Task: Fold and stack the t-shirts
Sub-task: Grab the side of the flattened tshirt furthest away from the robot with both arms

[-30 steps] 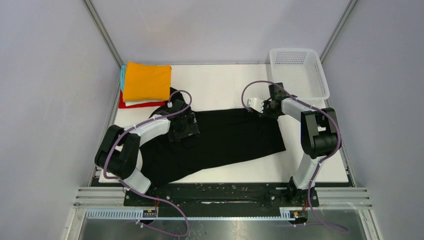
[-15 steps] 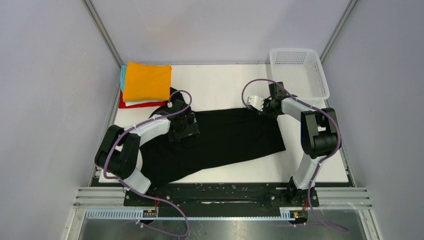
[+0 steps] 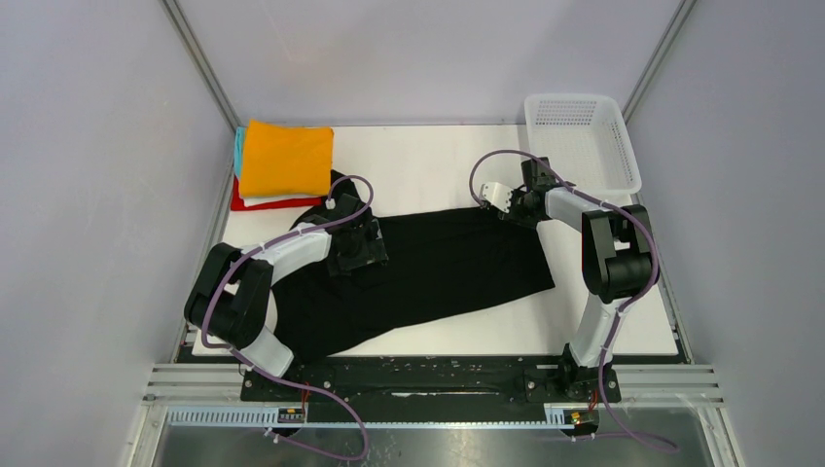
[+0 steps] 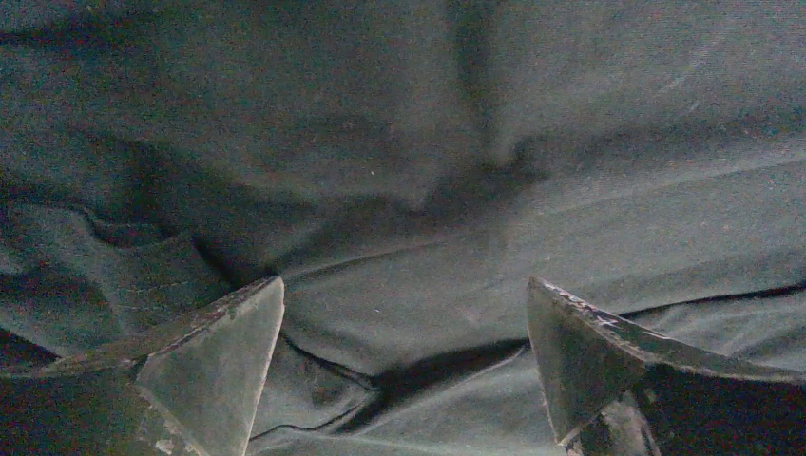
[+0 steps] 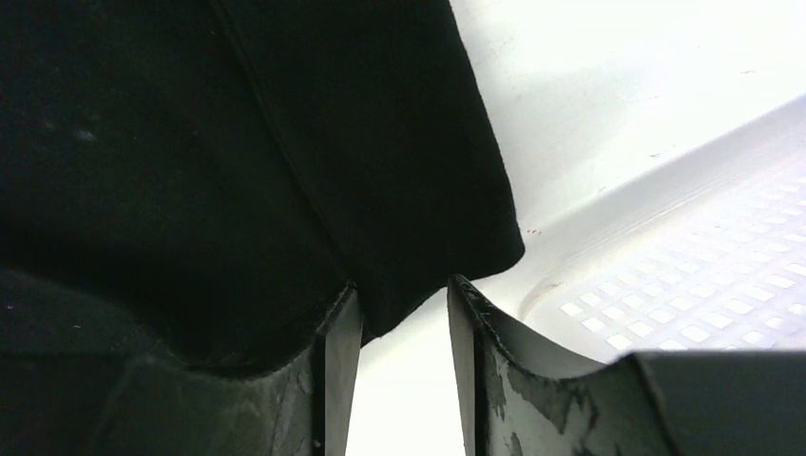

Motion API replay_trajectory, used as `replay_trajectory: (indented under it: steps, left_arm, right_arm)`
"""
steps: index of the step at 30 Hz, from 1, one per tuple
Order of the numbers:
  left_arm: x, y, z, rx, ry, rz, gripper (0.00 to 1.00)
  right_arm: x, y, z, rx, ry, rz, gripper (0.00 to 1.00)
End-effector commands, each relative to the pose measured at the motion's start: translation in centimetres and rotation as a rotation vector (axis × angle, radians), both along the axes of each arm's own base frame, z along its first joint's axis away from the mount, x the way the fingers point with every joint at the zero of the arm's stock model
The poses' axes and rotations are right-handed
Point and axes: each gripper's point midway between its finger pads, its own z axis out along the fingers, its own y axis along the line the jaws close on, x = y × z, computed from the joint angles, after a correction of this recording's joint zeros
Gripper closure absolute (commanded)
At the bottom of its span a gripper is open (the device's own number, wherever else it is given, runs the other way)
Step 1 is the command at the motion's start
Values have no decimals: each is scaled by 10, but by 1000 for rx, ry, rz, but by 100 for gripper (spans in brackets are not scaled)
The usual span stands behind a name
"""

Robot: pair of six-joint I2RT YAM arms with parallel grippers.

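A large black t-shirt lies spread across the middle of the table. My left gripper is low over its left part. In the left wrist view the gripper is wide open over wrinkled black cloth, holding nothing. My right gripper is at the shirt's far right corner. In the right wrist view the gripper has its jaws a narrow gap apart, and the shirt's corner lies at the fingertips, not pinched. A folded stack sits at the far left with the orange shirt on top, over white, red and teal.
A white mesh basket stands at the far right corner, close behind my right gripper; it also shows in the right wrist view. Grey walls close in the table on three sides.
My right gripper has shifted slightly toward the far side at the shirt's corner. The left arm and the shirt have hardly moved.
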Motion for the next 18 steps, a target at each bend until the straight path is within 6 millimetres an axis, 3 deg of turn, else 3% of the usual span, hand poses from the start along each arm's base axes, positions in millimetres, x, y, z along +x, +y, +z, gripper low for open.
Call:
replay_trajectory:
  steps: [1,7,13,18]
  left_arm:
    - [-32,30,-30,130,147,5,1]
    - [-31,30,-30,130,144,6,1]
    - [-31,30,-29,129,144,7,1]
    - [-30,29,-28,128,140,4,1]
  right_arm:
    - [9,9,7,13,-28,26,54]
    - [18,13,21,53,-76,-9,48]
    - [14,17,27,75,-72,2,43]
    - [19,17,36,87,-111,-14,44]
